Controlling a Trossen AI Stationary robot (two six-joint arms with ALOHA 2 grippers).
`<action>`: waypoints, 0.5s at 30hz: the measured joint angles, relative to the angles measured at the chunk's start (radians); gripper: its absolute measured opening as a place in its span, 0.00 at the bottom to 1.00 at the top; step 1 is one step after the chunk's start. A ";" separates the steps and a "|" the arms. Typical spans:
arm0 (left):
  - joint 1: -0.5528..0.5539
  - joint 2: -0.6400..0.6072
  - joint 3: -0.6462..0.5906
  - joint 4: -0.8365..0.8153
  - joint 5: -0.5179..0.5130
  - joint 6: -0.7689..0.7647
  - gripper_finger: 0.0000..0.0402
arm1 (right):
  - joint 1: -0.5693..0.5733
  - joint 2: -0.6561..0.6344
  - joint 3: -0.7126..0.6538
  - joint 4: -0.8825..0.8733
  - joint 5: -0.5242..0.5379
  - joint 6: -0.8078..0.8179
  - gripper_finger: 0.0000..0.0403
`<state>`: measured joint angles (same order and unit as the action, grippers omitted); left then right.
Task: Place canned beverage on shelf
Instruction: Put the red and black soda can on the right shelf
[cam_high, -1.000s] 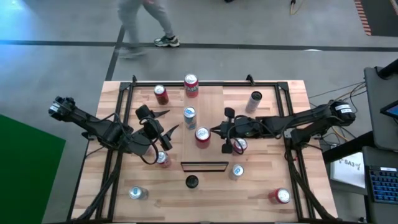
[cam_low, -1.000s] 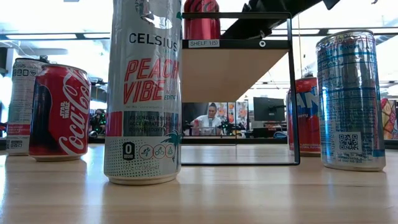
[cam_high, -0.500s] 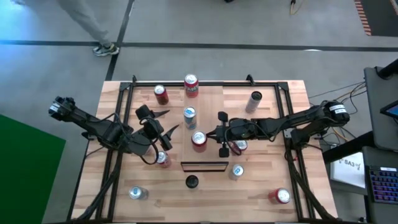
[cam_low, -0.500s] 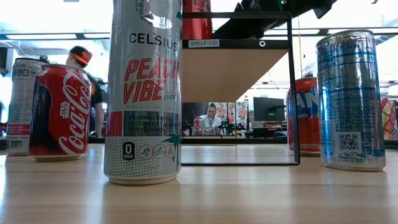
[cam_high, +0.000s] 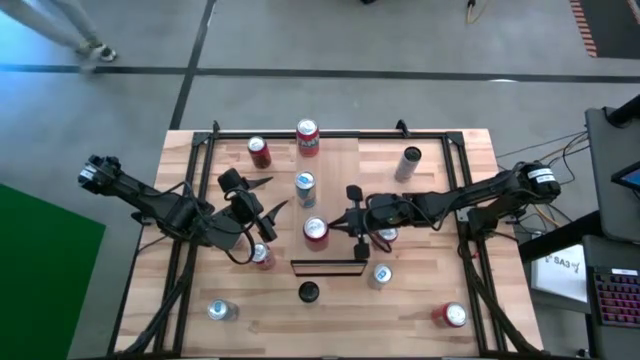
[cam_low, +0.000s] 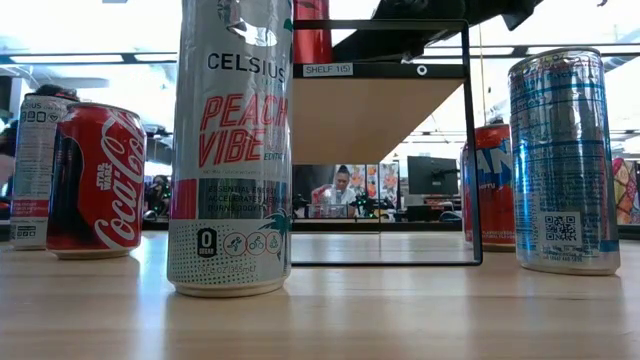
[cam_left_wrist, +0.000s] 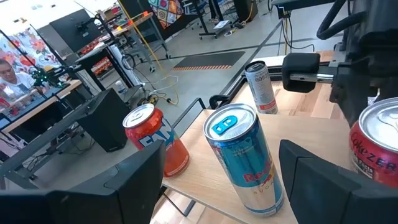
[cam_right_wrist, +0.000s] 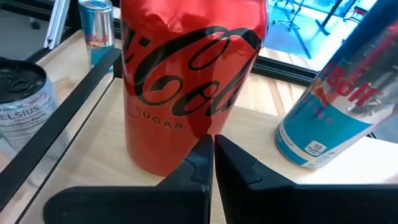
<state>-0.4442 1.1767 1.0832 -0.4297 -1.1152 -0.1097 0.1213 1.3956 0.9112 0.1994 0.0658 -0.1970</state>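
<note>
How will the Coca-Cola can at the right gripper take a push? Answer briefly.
Coca-Cola can stands upright, so a high push from the shut right gripper may tip it. Its glossy wall likely slides; tipped, it would probably roll.

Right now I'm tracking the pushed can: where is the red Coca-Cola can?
In the high view, the red Coca-Cola can stands on the shelf, near its front edge, directly ahead of the shut right gripper.

You can't see the red can's (cam_low: 312, 32) top on the shelf (cam_low: 378, 70); the low view's edge crops it.
</note>
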 joint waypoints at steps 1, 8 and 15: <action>0.000 0.000 0.000 0.000 0.000 0.000 0.70 | 0.002 0.000 0.000 0.000 -0.001 -0.005 0.02; 0.000 0.000 0.000 0.000 0.000 0.000 0.70 | 0.006 0.000 0.000 0.031 -0.034 -0.009 0.02; 0.000 0.000 0.000 0.002 0.000 0.000 0.70 | 0.006 0.001 0.000 0.043 -0.017 -0.011 0.02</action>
<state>-0.4442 1.1767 1.0832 -0.4274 -1.1152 -0.1100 0.1268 1.3968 0.9112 0.2426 0.0483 -0.2079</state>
